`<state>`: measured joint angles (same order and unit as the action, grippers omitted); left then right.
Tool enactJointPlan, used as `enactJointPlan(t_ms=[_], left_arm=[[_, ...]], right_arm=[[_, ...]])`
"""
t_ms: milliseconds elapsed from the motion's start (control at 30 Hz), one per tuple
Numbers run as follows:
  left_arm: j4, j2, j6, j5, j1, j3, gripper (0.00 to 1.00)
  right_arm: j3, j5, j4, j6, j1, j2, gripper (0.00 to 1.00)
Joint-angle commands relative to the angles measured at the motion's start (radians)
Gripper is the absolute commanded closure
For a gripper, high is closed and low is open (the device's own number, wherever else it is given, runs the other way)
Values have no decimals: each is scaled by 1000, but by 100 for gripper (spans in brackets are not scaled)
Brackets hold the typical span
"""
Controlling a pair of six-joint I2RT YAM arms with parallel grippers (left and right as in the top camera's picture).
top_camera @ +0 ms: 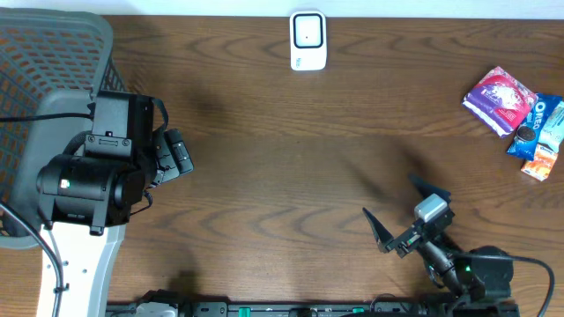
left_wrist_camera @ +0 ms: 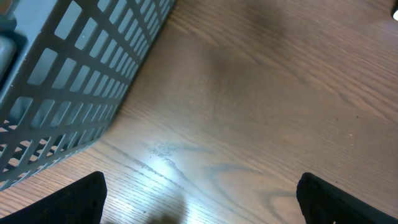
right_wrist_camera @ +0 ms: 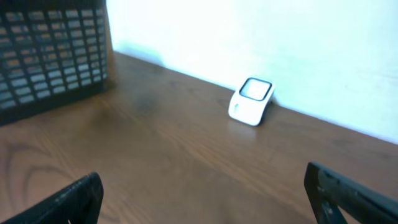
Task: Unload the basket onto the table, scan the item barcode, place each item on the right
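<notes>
The left fingers stand wide apart, holding nothing, over bare wood just beside the grey mesh basket at the left edge of the surface. The right fingers are equally spread and empty near the front edge, right of centre. The snack packets lie clustered at the right edge toward the far corner, well apart from both; the white scanner sits mid far edge

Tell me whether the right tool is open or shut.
Open. The right tool has its fingers wide apart, only table between them, nothing held.
</notes>
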<state>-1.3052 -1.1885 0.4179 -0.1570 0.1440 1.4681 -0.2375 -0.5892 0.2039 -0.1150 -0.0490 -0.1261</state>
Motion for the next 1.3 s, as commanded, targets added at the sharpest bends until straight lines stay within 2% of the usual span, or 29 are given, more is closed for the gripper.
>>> enactJointPlan(t_ms=[0,200,400,567,700,933,1267], left_arm=[[-4,-1,-6,-11,-5,9,2],[-4,-1,-6,-11,-5,9,2],[-4,-1,-6,-11,-5,9,2],[-4,-1,-6,-11,-5,9,2],[-4,-1,-6,-11,-5,9,2],[-4,-1,-6,-11,-5,9,2],[-4,-1,-6,-11,-5,9,2]], right_arm=[[64,67,-51,-6,-32,45,1],[169,147,-178,-5,-56,122,1],[234,232,-304,-6,-41,121,1],[232,267,-257,-5,16,121,1],[232,327,-143,0,65,121,1],[232,326,-147,12,126,121,1],[231,435,-135,188,126,121,1]])
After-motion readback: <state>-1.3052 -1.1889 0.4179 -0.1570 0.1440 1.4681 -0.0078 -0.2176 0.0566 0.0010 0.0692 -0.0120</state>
